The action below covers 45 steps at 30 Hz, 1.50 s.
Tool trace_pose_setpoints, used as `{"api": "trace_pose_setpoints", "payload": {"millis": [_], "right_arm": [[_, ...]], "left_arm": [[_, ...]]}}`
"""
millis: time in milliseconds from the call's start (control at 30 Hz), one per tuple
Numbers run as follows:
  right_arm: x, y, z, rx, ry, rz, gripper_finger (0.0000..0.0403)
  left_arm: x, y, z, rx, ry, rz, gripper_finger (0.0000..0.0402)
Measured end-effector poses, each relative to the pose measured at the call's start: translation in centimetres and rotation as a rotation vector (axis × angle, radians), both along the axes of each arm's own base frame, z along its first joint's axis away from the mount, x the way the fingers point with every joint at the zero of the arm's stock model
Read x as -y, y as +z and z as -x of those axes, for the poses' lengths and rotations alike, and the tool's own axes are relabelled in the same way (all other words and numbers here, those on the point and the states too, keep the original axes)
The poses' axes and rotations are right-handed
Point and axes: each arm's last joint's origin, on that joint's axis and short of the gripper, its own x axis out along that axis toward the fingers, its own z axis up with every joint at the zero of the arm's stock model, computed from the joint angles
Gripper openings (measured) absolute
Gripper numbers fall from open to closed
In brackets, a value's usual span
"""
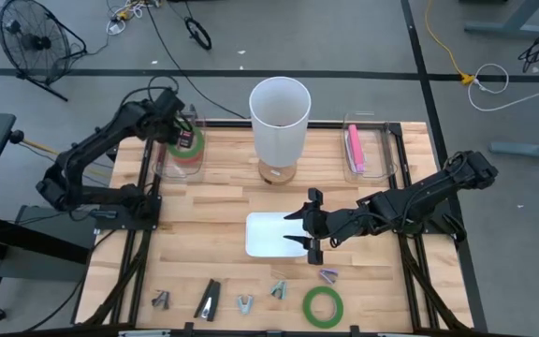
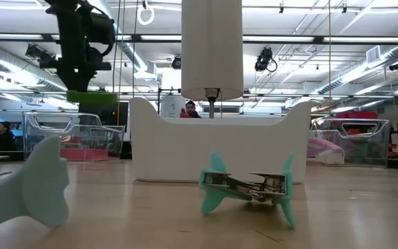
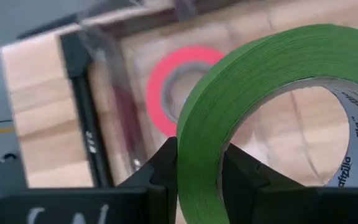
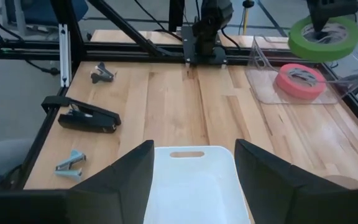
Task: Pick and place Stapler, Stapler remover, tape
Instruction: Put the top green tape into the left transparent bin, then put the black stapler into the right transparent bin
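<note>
Staplers first, nearest you: one black stapler point(image 1: 209, 300) lies along the front edge of the table point(image 1: 213, 206), with a grey remover point(image 1: 161, 299) to its left and two pale blue removers point(image 1: 244, 303) to its right. A green tape roll point(image 1: 323, 305) lies flat just right of those, and a small lilac remover point(image 1: 328, 275) sits just behind it.

Further in, you have the white tray point(image 1: 268, 235) at mid-table. Your right gripper point(image 1: 309, 227) hovers over its right end, fingers spread wide and holding nothing; in its wrist view the tray point(image 4: 194, 180) lies between the two fingers.

Behind the tray a tall white cylinder point(image 1: 279, 120) stands on a small base, blocking the middle of the back edge. To its right is a clear bin point(image 1: 368, 150) with a pink item point(image 1: 354, 147) inside.

At the far left, your left gripper point(image 1: 178, 120) pinches the wall of a second green roll point(image 3: 253, 118), held roughly level above the left clear bin point(image 1: 178, 159). A red roll point(image 3: 179, 87) already lies flat in that bin, directly below the held roll.
</note>
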Motion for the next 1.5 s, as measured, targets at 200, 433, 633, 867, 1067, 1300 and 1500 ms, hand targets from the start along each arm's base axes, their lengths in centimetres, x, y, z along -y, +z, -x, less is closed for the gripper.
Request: {"api": "trace_pose_setpoints", "payload": {"millis": [200, 433, 633, 867, 1067, 1300, 1500], "right_arm": [[0.0, 0.0, 0.0, -0.003, 0.0, 0.0, 0.0223], [0.0, -0.1, 0.0, -0.008, -0.002, 0.0, 0.0223], [0.0, -0.1, 0.0, -0.01, -0.002, 0.001, 0.0223], [0.0, -0.1, 0.0, -0.011, -0.002, 0.002, 0.0223], [0.0, -0.1, 0.1, -0.015, -0.001, 0.004, 0.0223], [0.0, -0.1, 0.1, -0.015, -0.001, 0.004, 0.0223], [0.0, -0.1, 0.1, -0.016, -0.001, 0.004, 0.0223]], "left_arm": [[-0.6, -1.3, -0.7, -0.079, 0.042, -0.002, 0.0087], [-1.8, -3.0, -1.5, -0.159, 0.11, 0.012, 0.0087], [-2.3, -3.7, -1.8, -0.199, 0.143, 0.008, 0.0087], [-2.6, -4.3, -2.0, -0.241, 0.175, 0.001, 0.0087], [-2.6, -4.3, -2.1, -0.242, 0.176, -0.006, 0.0087], [-2.6, -4.3, -2.1, -0.244, 0.178, -0.011, 0.0227], [-2.7, -4.3, -2.2, -0.242, 0.18, -0.024, 0.0274]]}}
